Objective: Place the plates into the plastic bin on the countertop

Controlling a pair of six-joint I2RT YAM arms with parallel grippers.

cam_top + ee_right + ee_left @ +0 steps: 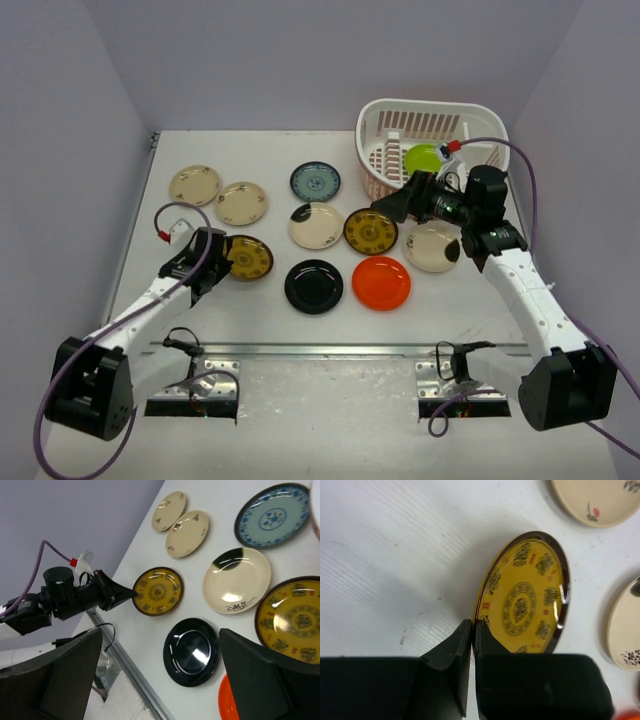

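Observation:
My left gripper [222,262] [472,626] is shut on the near rim of a brown-gold patterned plate [250,257] [527,597] [158,590] at the left of the countertop [260,310]. My right gripper [396,206] [160,647] hangs open and empty above the plates, in front of the plastic bin [385,120]. A lime green plate [423,158] lies in the bin. On the countertop lie two cream floral plates [194,185] [241,203], a blue one [315,181], a cream one with a dark patch [315,225], a second brown-gold one [371,231], a black one [314,286] [191,652] and an orange one [381,283].
Another cream plate [432,246] sits partly under the right arm. A metal strip [340,349] runs along the front edge of the countertop. Purple cables [520,160] loop off both arms. Pale walls close in the back and both sides.

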